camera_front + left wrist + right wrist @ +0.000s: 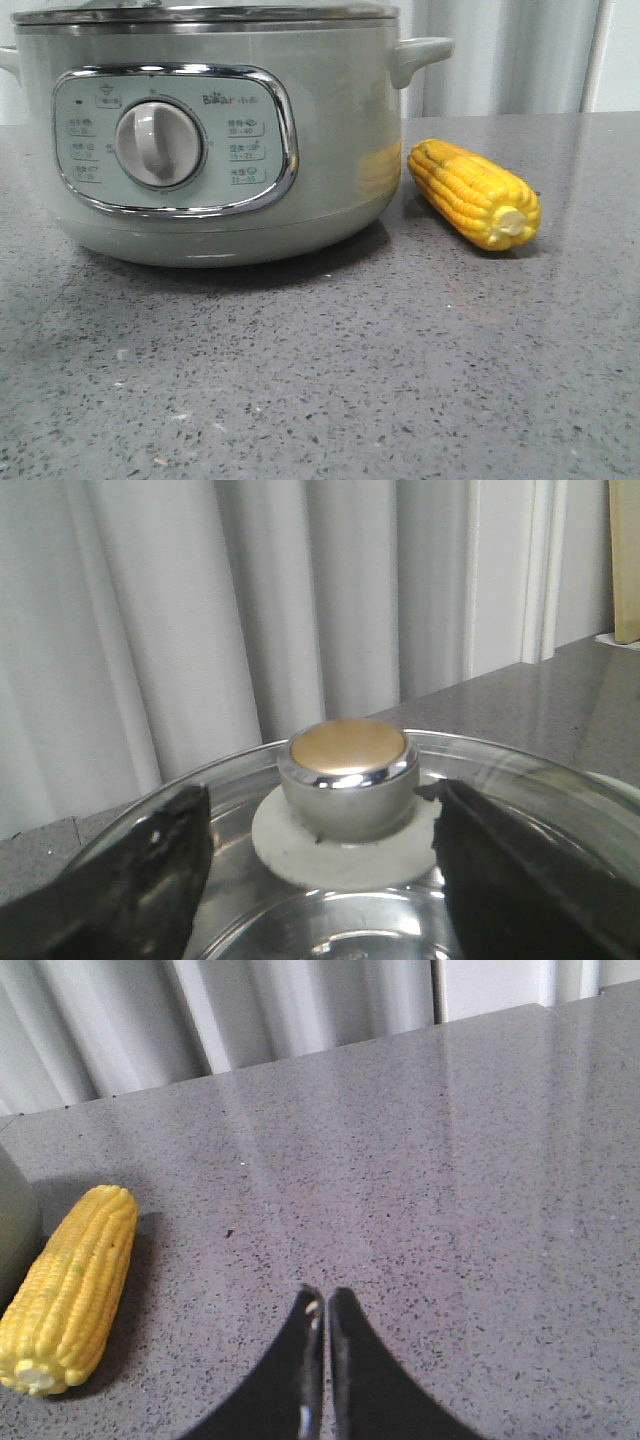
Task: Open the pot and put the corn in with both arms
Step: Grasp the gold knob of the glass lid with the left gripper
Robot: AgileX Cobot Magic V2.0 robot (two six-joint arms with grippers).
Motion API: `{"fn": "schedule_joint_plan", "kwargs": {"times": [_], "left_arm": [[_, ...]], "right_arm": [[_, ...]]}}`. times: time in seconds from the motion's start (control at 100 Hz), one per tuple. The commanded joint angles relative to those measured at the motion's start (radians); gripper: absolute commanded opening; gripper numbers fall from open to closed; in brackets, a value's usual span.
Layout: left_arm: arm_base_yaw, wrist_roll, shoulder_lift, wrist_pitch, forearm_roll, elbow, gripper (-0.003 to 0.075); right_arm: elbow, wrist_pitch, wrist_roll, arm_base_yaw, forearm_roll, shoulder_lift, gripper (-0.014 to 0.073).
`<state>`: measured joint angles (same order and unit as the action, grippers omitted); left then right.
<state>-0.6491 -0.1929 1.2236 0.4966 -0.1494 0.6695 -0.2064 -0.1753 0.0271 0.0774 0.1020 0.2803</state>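
Note:
The pale-green pot (pixel 200 140) stands at the left of the front view, its glass lid on. The yellow corn (pixel 475 192) lies on the table just right of the pot, stub end toward the camera. In the left wrist view my left gripper (pixel 320 820) is open, its black fingers on either side of the lid's chrome knob (pixel 348 775), apart from it. In the right wrist view my right gripper (pixel 322 1300) is shut and empty above bare table, with the corn (pixel 72 1285) off to one side. Neither gripper shows in the front view.
The grey speckled table (pixel 400 380) stretches in front of the pot and corn. The glass lid (pixel 520 780) with its steel rim covers the pot. Pale curtains (pixel 510 55) hang behind the table. The pot's side handle (pixel 420 55) sticks out above the corn.

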Motion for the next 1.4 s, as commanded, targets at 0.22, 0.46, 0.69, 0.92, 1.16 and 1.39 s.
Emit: {"fn": "schedule_joint_plan", "kwargs": {"times": [0.22,0.46,0.69,0.92,1.16,1.39], "left_arm": [[-0.013,0.005,0.078,0.083,0.007,0.124,0.0431],[-0.013,0.005,0.157,0.041,0.007,0.210,0.0431],[-0.013,0.005,0.179,0.024,0.005,0.239,0.0377],[-0.013,0.007,0.179,0.012,-0.022,0.239,0.0017],[-0.013,0.007,0.177,0.027,-0.022,0.239,-0.0020],[-0.013,-0.019,0.132,0.075,-0.025,0.239,-0.0020]], "right_arm": [[-0.036,0.083,-0.001,0.007,0.003,0.016,-0.0074],[-0.036,0.083,-0.001,0.007,0.003,0.016,-0.0074],[-0.036,0.083,-0.001,0.007,0.003,0.016,-0.0074],[-0.036,0.081,-0.001,0.007,0.003,0.016,-0.0074],[-0.036,0.081,-0.001,0.007,0.003,0.016,-0.0074],[-0.036,0.081,-0.001,0.007,0.003,0.016,-0.0074]]}}
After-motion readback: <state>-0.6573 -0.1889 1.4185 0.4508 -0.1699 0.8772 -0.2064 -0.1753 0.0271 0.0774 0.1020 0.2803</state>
